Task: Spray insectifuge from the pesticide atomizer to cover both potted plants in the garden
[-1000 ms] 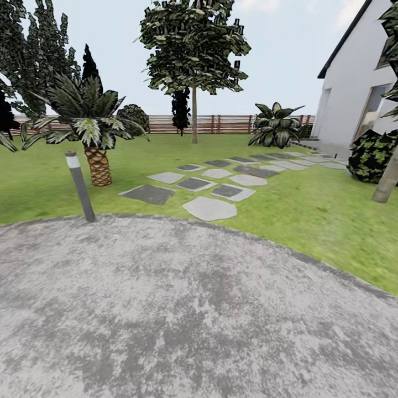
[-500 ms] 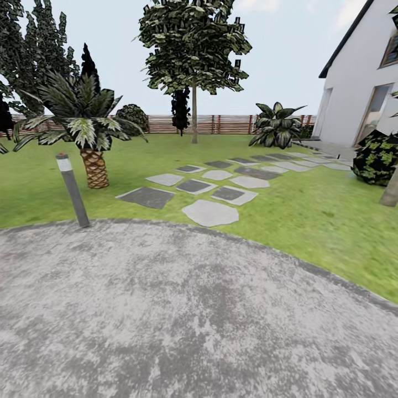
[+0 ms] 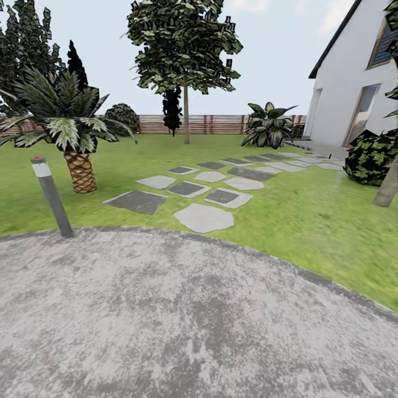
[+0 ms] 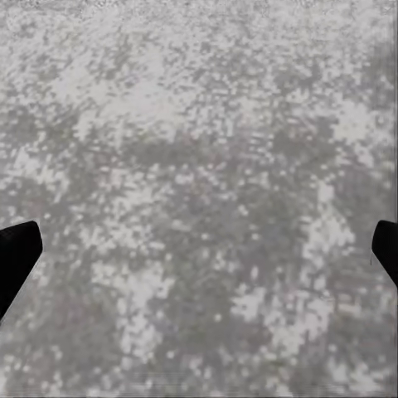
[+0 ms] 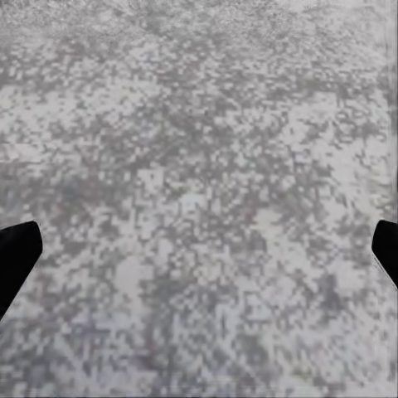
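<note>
Two black fingertips of the left gripper point(image 4: 199, 253) sit at opposite borders of its wrist view, spread wide over mottled grey paving with nothing between them. The right gripper point(image 5: 199, 253) is likewise spread wide and empty over the same speckled, grainy surface.

From the head view, the round patio point(image 3: 182, 320) is rough, blotchy grey with a curved rim. At its far left edge leans a slim grey bollard lamp point(image 3: 51, 197). The garden lawn point(image 3: 309, 221) beyond carries flat irregular stepping stones point(image 3: 203, 216), a palm point(image 3: 66, 130) with scaly brown trunk, and a slatted wooden fence point(image 3: 221, 124).
</note>
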`<state>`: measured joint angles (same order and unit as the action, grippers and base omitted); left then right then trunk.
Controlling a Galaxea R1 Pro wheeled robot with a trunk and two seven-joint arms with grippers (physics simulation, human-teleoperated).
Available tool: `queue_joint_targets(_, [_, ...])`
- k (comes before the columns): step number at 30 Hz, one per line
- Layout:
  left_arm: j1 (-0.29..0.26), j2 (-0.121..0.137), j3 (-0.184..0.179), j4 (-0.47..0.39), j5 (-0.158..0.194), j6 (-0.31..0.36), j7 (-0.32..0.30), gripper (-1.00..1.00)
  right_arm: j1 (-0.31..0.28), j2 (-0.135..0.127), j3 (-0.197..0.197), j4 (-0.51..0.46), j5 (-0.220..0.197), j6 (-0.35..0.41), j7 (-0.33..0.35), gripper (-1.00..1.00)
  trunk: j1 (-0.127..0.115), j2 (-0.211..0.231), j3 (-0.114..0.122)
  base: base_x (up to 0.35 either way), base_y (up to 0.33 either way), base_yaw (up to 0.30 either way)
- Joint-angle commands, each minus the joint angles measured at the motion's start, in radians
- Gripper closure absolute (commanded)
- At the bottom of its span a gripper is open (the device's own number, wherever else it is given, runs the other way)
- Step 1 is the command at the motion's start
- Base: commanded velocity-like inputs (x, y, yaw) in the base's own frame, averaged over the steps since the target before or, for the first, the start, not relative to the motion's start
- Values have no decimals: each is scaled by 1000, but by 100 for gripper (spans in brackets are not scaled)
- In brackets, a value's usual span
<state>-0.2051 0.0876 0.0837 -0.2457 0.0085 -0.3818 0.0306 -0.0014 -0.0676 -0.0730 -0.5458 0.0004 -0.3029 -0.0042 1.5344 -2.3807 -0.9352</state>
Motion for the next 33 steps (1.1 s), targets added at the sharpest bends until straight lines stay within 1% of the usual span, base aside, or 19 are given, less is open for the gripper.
queue_joint_targets(1, [0, 0, 2, 1, 1, -3, 0, -100, 0, 0, -1, 0, 1, -2, 0, -100, 0, 0, -1, 339, 0, -23])
queue_joint_targets(33, [-1, 0, 2, 2, 1, -3, 0, -100, 0, 0, 1, 1, 1, -1, 1, -100, 0, 0, -1, 339, 0, -1])
